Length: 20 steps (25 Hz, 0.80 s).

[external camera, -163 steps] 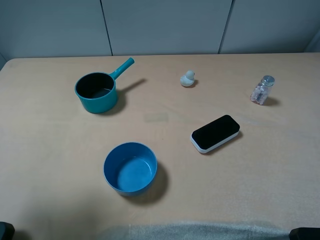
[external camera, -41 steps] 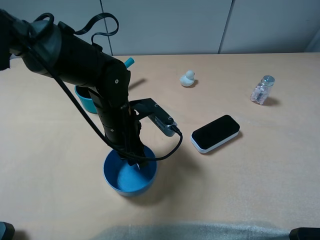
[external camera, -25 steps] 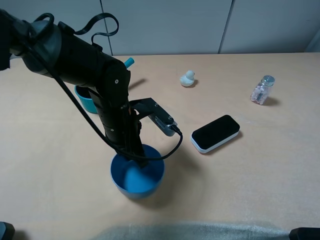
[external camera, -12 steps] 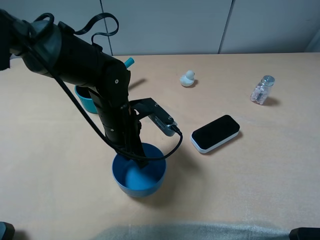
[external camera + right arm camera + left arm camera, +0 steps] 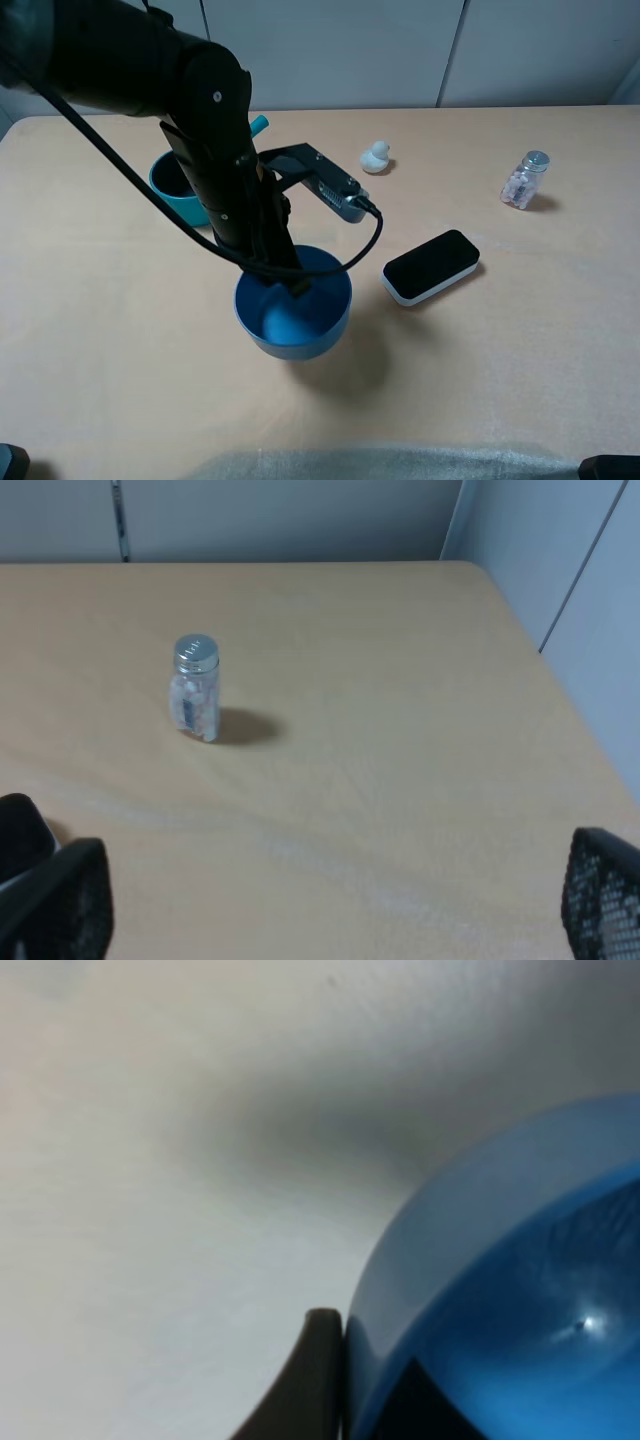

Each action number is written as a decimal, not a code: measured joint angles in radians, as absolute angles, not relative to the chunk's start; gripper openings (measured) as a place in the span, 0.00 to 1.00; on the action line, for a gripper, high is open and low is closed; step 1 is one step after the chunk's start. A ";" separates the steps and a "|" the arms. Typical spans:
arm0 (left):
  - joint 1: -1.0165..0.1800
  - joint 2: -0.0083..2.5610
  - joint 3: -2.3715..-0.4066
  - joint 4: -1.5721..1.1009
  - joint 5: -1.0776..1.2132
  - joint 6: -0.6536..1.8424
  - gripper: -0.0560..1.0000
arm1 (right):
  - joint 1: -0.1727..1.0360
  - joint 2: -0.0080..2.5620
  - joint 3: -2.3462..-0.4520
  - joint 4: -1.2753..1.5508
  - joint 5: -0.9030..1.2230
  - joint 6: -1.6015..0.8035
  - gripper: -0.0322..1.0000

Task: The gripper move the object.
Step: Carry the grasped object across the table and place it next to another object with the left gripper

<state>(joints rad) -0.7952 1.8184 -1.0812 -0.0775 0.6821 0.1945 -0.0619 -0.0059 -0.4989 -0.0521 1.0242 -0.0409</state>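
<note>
Black matte left gripper (image 5: 296,287) clamping wall of round medium-blue plastic bowl (image 5: 300,335), one finger (image 5: 318,1380) pressing outside, other sitting inside; fingertips being largely hidden by arm (image 5: 215,170) in high view; bowl appearing lifted off beige table (image 5: 520,380) at centre-front, shadow falling at its 4 o'clock; teal long-handled saucepan (image 5: 170,198) at bowl's 11 o'clock being mostly covered by arm; right gripper (image 5: 325,920) holding jaws wide apart, only tips showing at frame edges.
</note>
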 joint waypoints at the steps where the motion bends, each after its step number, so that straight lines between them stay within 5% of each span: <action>1: -0.793 1.804 -1.092 -0.061 0.697 0.177 0.11 | -0.062 -0.006 -0.499 -0.052 1.024 -0.041 0.69; 20: -0.762 1.693 -1.415 0.239 1.061 -0.116 0.11 | -0.062 -0.006 -0.499 -0.052 1.024 -0.041 0.69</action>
